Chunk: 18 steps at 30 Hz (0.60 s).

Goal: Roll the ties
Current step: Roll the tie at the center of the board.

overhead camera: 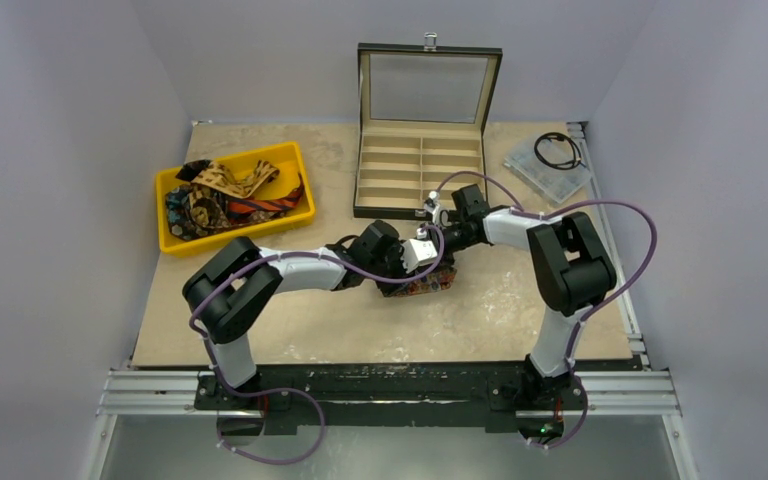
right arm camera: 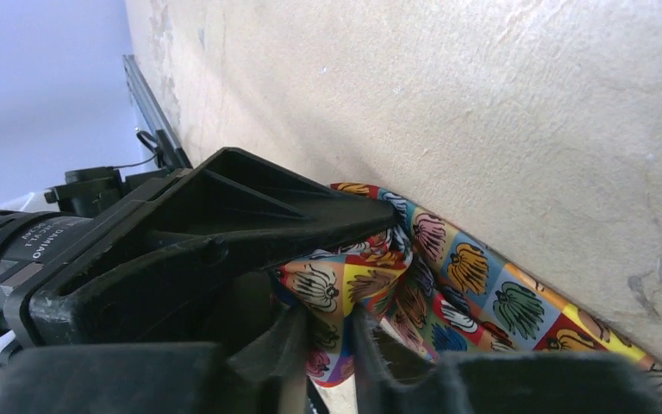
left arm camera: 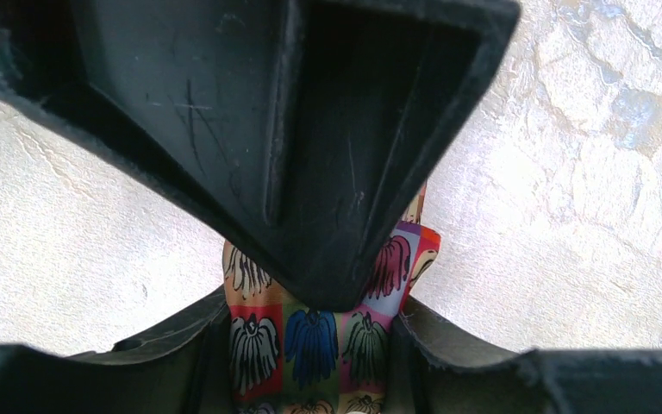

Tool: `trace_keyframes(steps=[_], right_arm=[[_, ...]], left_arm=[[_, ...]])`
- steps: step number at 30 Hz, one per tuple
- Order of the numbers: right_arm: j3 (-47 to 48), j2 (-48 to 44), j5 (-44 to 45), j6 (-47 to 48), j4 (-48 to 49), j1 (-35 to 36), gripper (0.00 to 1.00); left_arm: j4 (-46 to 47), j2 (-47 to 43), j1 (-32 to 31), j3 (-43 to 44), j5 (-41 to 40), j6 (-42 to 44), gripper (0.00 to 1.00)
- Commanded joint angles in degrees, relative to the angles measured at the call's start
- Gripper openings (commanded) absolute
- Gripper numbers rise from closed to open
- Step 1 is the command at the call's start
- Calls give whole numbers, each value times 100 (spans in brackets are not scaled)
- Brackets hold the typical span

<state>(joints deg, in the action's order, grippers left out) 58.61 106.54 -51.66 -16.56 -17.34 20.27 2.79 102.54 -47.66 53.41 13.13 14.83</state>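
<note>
The multicoloured floral tie (overhead camera: 424, 284) lies bunched on the table between my two grippers. My left gripper (overhead camera: 403, 266) is shut on it. In the left wrist view the tie (left arm camera: 254, 345) fills the gap between the two fingers of the left gripper (left arm camera: 312, 332). The right gripper's black finger (left arm camera: 310, 129) hangs over it there. My right gripper (overhead camera: 431, 243) is shut on a fold of the same tie (right arm camera: 483, 289). In the right wrist view the right gripper (right arm camera: 326, 336) pinches the fabric beside the left gripper's finger (right arm camera: 224, 216). Other ties (overhead camera: 222, 195) lie piled in a bin.
The yellow bin (overhead camera: 242, 232) stands at the back left. An open compartment box (overhead camera: 420, 170) with its lid raised stands at the back centre, just behind the grippers. A clear plastic case (overhead camera: 545, 170) with a black coiled cable (overhead camera: 558, 150) lies at the back right.
</note>
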Motion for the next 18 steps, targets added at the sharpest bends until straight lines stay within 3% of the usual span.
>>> trace_keyframes(steps=[1,2,12,18], right_arm=[[151,154,163,400,-260,38,7],[184,190,302,468,-335,32,0],[182,483,1446,803,-613,-31,0],[238,553,2026,952,-757,-54,0]], left_arm=[[-773,294,15,-98,-123,190,26],[-748,282,19,-104,-74,184,27],[742,-268,366,-313,1311,171,55],[1638,-401,485,-363,1885,-164,61]])
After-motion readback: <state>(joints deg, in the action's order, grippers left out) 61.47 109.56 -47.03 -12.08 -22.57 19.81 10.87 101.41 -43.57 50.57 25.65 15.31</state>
